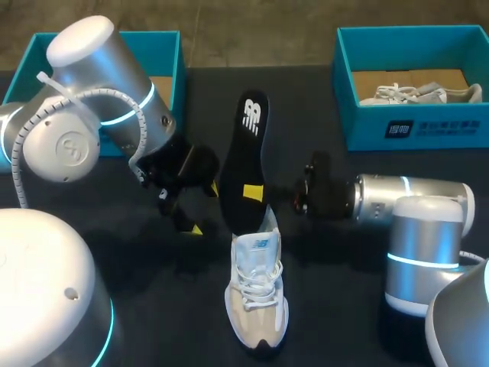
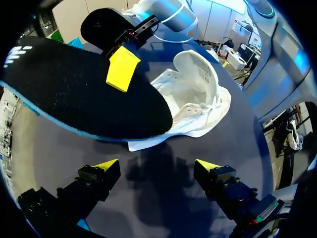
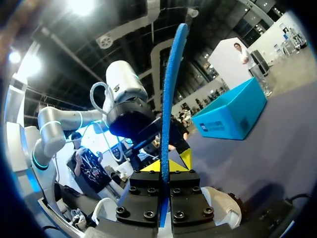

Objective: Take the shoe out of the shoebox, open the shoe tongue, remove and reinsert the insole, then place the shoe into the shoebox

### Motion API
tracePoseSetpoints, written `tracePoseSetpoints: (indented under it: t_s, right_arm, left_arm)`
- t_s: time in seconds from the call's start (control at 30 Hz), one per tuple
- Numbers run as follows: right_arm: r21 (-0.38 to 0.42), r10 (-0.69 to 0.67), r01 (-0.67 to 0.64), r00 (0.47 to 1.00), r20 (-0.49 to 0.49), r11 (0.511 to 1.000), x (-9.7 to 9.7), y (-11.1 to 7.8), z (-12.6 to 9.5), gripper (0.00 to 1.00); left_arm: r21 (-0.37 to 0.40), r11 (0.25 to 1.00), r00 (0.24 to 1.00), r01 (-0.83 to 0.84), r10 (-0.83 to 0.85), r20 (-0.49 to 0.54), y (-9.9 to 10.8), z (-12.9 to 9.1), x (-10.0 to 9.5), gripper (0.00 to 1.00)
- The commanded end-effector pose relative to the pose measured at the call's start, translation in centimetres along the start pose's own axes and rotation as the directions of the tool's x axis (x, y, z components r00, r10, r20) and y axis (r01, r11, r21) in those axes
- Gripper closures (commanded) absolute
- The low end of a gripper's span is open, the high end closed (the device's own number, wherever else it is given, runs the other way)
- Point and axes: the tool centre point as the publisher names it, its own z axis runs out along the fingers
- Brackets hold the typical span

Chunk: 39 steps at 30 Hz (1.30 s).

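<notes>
White and laced, with a greyish toe, the shoe [image 1: 256, 298] is lying flat on the black worktop [image 1: 172, 321], toe pointing toward the robot; its heel opening is sitting under the near end of the black insole [image 1: 248, 149], and whether that end is touching the shoe or hanging just above it is hard to tell. The right gripper [image 3: 169, 166] is clamping the insole between both fingers; in the right wrist view the insole is showing only edge-on, as a thin blue strip rising from the gripper, and in the head view just one yellow tip is showing on its face, the other being hidden behind it. The left gripper [image 2: 156, 166] is hanging released just beside the insole, fingers spread and holding nothing. Farther back, the left arm [image 1: 92, 84] is covering most of the left shoebox [image 1: 164, 53], so its inside is hidden; the right shoebox [image 1: 412, 126] is being cut off at the edge, with a second shoe [image 1: 416, 93] lying in it.
</notes>
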Motion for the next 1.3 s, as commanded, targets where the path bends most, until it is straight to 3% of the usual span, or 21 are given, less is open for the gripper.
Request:
tracePoseSetpoints:
  t_s: [0.03, 1.07, 1.3]
  right_arm:
    - [-0.003, 0.012, -0.012, 1.000, 0.001, 1.000, -0.3, -0.9, 0.2, 1.00]
    - [-0.049, 0.040, -0.040, 0.999, 0.013, 0.998, -0.4, -2.6, -1.2, 1.00]
    - [-0.048, 0.018, -0.018, 1.000, 0.011, 0.999, 0.0, -1.3, -0.8, 1.00]
  left_arm:
    - [-0.002, 1.000, 1.000, 0.000, 0.000, 0.000, 0.0, 0.1, 0.0, 0.00]
    - [-0.002, 1.000, 1.000, 0.000, 0.000, 0.000, 0.0, 0.1, 0.0, 0.00]
    - [-0.002, 1.000, 1.000, 0.000, 0.000, 0.000, 0.0, 0.1, 0.0, 0.00]
